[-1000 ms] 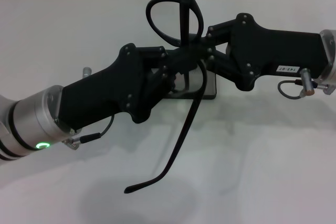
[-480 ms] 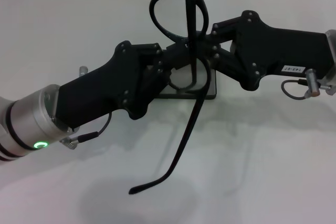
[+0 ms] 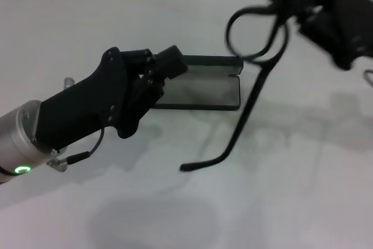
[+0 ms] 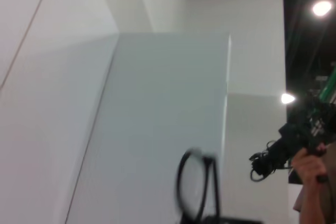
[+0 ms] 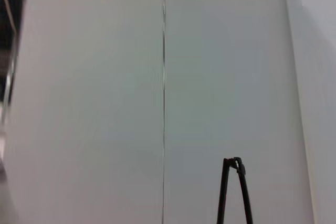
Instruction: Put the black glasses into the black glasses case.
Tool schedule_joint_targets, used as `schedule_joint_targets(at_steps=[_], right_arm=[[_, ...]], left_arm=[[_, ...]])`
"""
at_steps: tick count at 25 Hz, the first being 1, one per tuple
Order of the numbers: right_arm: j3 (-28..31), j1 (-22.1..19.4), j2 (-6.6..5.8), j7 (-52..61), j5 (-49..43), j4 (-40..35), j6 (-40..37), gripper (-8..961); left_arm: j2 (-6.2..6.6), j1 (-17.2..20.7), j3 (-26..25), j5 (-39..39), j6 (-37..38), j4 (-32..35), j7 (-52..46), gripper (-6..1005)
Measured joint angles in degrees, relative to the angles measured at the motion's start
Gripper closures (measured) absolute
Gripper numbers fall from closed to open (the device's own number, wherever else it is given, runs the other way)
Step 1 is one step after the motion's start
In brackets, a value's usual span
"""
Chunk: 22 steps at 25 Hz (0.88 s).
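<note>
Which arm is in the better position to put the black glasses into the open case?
The right. The right gripper already holds the thin black wire-frame glasses above the open black rectangular glasses case. The left gripper holds nothing and sits at the case's left end.

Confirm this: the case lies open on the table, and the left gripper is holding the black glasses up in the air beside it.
Wrong arm. In the head view the right gripper holds the black glasses up in the air, one temple arm hanging down. The left gripper is over the near end of the black glasses case, which does lie open on the table.
</note>
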Motion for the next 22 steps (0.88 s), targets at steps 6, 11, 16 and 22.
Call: schedule_joint_targets(at_steps=[6, 11, 16, 22], right_arm=[[2.0, -0.8, 0.11, -1.5, 9.0, 0.1, -8.9, 891], [-3.5, 2.7, 0.36, -7.1, 11.8, 2.9, -4.4, 890], [-8.8, 4.6, 0.36, -12.6, 12.1, 5.1, 2.5, 889], [-13.5, 5.0, 0.36, -14.8, 12.1, 5.2, 8.1, 888]], left_arm=[[-0.27, -1.6, 0.4, 5.2, -0.3, 0.7, 0.0, 962], [-1.27, -6.1, 2.8, 9.3, 0.1, 0.1, 1.1, 961], [-1.34, -7.7, 5.8, 7.8, 0.5, -0.2, 2.0, 961], [-1.24, -6.6, 5.8, 4.1, 1.7, -0.2, 3.2, 961]])
